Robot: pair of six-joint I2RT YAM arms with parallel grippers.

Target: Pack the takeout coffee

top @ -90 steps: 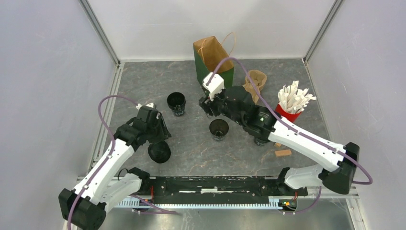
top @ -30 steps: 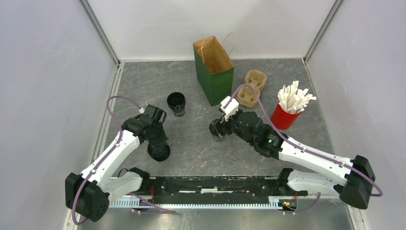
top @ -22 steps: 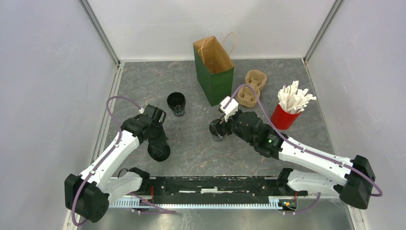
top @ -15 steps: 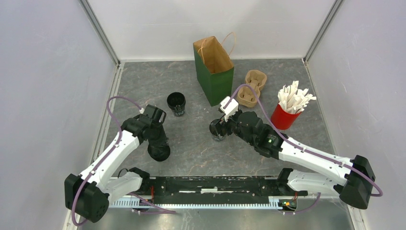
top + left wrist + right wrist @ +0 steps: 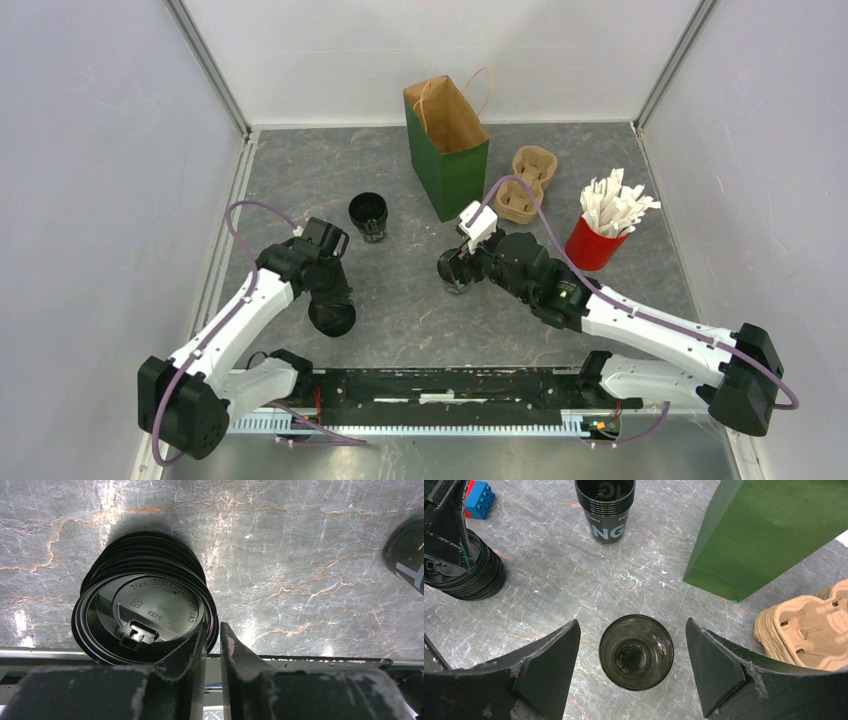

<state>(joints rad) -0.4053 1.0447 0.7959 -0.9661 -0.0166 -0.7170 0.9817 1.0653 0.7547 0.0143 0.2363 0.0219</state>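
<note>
Straddling an empty cup (image 5: 636, 651), right jaws apart; left jaws at lids (image 5: 145, 612), grip unclear

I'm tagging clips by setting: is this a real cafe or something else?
Probably a lab test cell, not a cafe: white panels on aluminium posts box in a grey tabletop, where a green paper bag and cup carrier stand as props.

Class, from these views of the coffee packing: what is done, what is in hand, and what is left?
Done: one open cup stands apart from the cup stack. In hand: the open right gripper straddles it without touching; the left gripper flanks the top lid at its rim, grip unclear. Left: no cup is lidded; none sits in the carrier or, seemingly, the green bag.
</note>
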